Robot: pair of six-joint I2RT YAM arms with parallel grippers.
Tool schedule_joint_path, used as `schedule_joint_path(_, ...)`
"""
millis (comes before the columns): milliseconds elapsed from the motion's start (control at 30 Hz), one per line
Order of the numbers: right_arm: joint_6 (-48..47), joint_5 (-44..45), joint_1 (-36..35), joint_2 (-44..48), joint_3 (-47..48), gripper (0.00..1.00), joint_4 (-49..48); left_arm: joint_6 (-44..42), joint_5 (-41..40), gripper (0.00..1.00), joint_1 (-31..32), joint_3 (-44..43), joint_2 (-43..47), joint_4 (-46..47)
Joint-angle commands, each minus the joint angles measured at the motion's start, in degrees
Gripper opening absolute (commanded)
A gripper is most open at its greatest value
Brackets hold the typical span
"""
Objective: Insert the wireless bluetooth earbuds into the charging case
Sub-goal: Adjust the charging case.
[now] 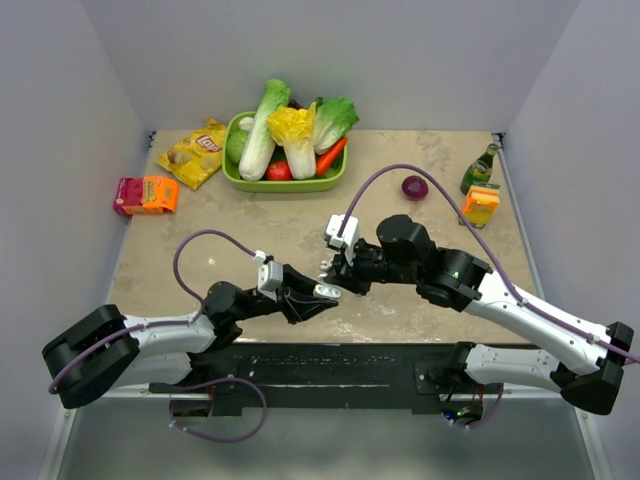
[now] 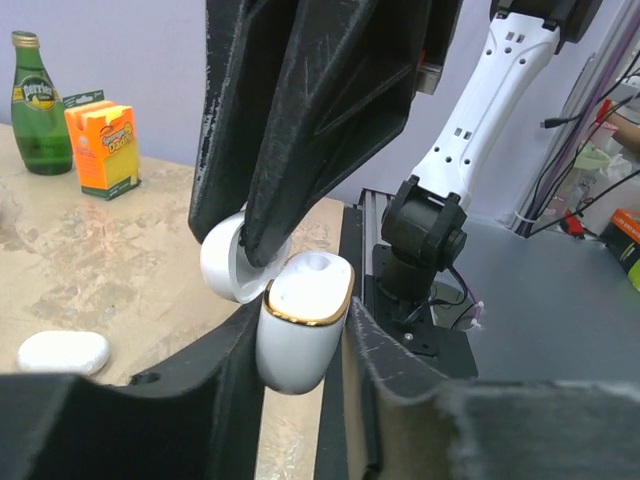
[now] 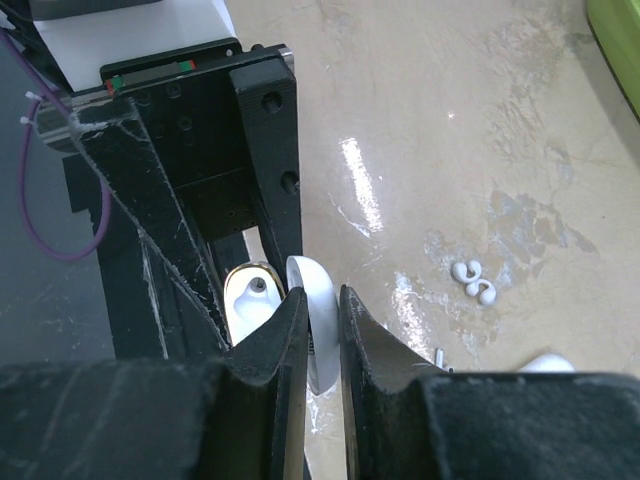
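1. The left gripper (image 1: 322,293) is clamped on the body of the charging case (image 2: 300,335). It holds the gold-rimmed opening upward near the front edge of the worktop (image 1: 430,150), seemingly so that an earbud can be dropped in.
2. The right gripper (image 3: 320,318) is pinched shut on the lid (image 2: 226,266), apparently to hold it swung back while the other arm steadies the body.
3. The wireless bluetooth earbuds (image 3: 474,283) lie close together on the worktop beyond the right gripper, not in the case. With both grippers occupied, I judge that one must let go to fetch them.
4. Fingers cover the hinge.
5. A white rounded object (image 2: 62,352) on the worktop cannot be identified.
6. From overhead the earbuds are small but visible.
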State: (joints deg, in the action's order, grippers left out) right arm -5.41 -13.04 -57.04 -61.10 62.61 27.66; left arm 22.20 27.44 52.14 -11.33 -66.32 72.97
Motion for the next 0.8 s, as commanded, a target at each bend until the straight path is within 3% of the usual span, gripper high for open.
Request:
schedule_joint_path(0, 0.31, -1.82, -0.53, 1.51, 0.67, 0.0, -2.7, 0.57, -0.28, 0.26, -0.63, 0.79, -0.73, 8.15)
schedule_joint_path(100, 0.31, -1.9, -0.53, 1.42, 0.41, 0.0, -2.79, 0.83, 0.16, 0.14, -0.81, 0.7, -1.26, 8.68)
schedule_joint_path(167, 0.31, -1.99, -0.62, 1.42, 0.32, 0.0, -2.7, 1.01, 0.16, 0.11, -0.9, 0.79, -1.35, 9.12)
schedule_joint_path(233, 0.31, -1.99, -0.62, 1.51, 0.23, 0.0, -2.7, 1.09, -0.28, 0.23, -0.9, 0.87, -1.35, 9.3)
schedule_joint_path(267, 0.4, -1.99, -0.62, 1.42, 0.23, 0.0, -2.79, 1.18, -0.46, 0.35, -0.99, 0.96, -1.35, 9.38)
schedule_joint_path(367, 0.4, -1.9, -0.62, 1.51, 0.23, 0.0, -2.87, 1.45, -0.81, 0.45, -0.99, 1.05, -1.44, 9.73)
schedule_joint_path(767, 0.49, -1.99, -0.62, 1.16, 0.06, 0.0, -3.14, 2.06, -0.63, 0.48, -0.99, 0.88, -1.62, 11.76)
